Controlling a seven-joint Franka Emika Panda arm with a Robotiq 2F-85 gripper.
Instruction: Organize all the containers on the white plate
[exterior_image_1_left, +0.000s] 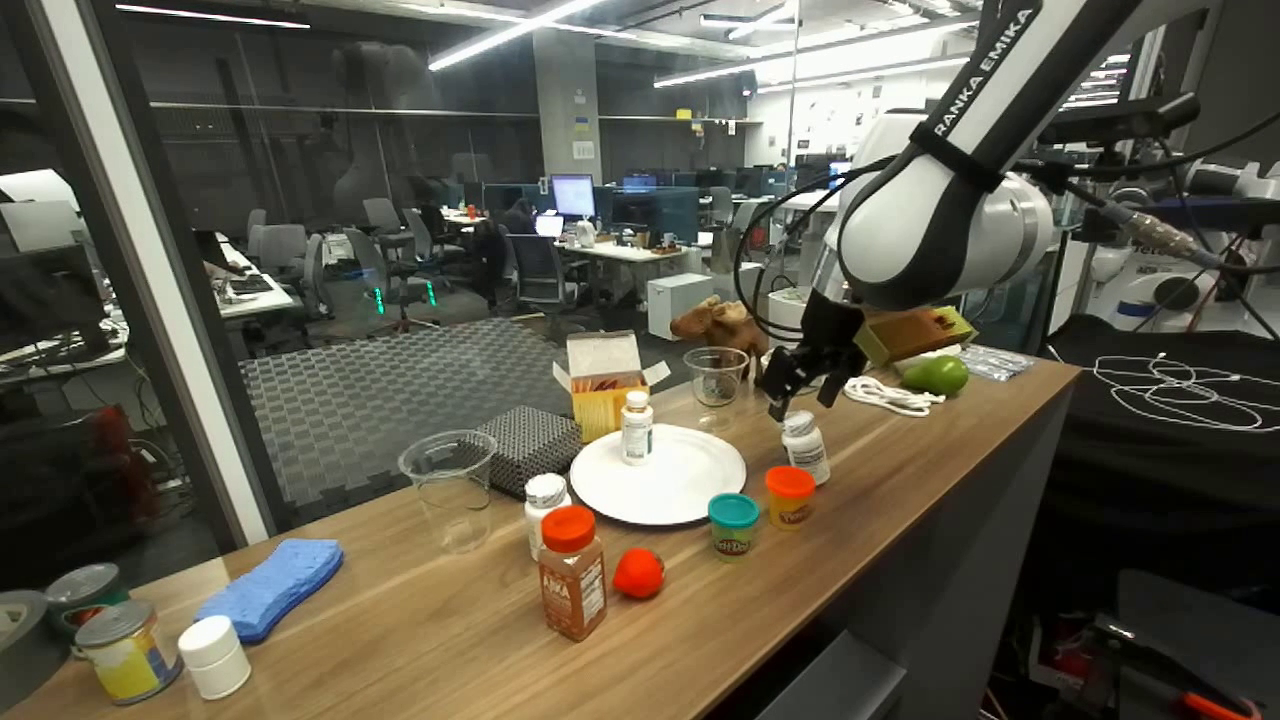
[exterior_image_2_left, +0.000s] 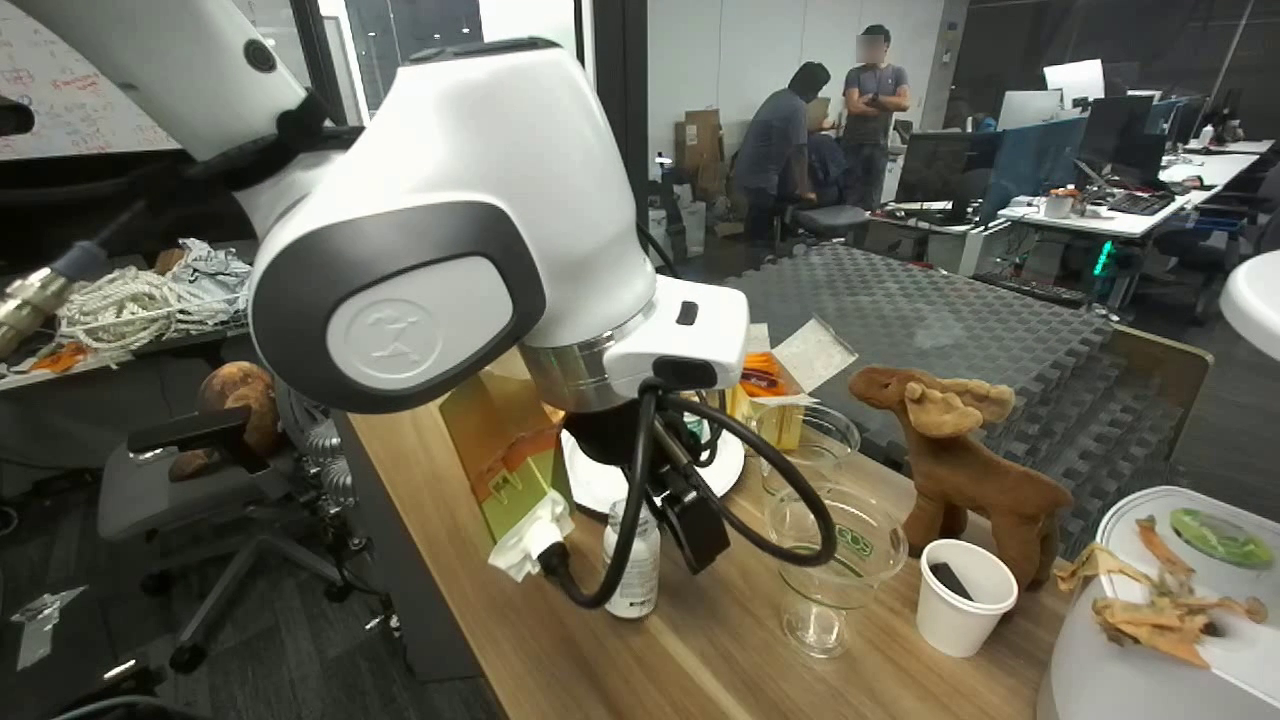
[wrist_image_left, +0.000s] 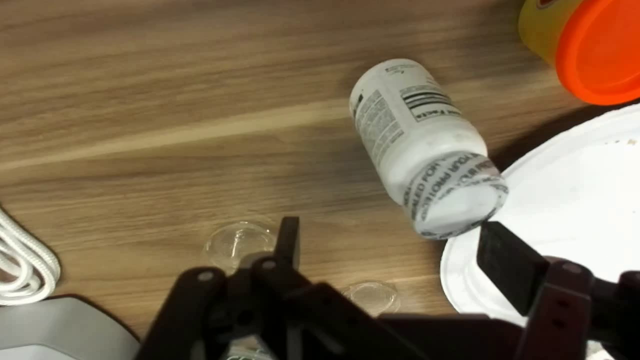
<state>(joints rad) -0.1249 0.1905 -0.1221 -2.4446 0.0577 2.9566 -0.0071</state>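
Note:
The white plate (exterior_image_1_left: 695, 485) lies on the wooden counter with a white bottle (exterior_image_1_left: 637, 445) upright on it. My gripper (exterior_image_1_left: 803, 405) is open and empty just above another white bottle (exterior_image_1_left: 808, 458). In the wrist view this bottle (wrist_image_left: 415, 115) stands ahead of the spread fingers (wrist_image_left: 390, 222), beside the plate's rim. It also shows in an exterior view (exterior_image_2_left: 635, 580). A teal-lidded tub (exterior_image_1_left: 733, 535) and an orange-lidded tub (exterior_image_1_left: 790, 505) stand beside the plate. A white bottle (exterior_image_1_left: 541, 510) and an orange-capped spice jar (exterior_image_1_left: 573, 595) stand on its other side.
Clear cups (exterior_image_1_left: 455, 495) (exterior_image_1_left: 715, 385), a black mesh box (exterior_image_1_left: 530, 445) and an open yellow box (exterior_image_1_left: 610, 405) stand along the back. A red ball-like object (exterior_image_1_left: 639, 573) lies near the spice jar. A blue sponge (exterior_image_1_left: 272, 585), white jar (exterior_image_1_left: 214, 660) and cans (exterior_image_1_left: 128, 655) are farther along.

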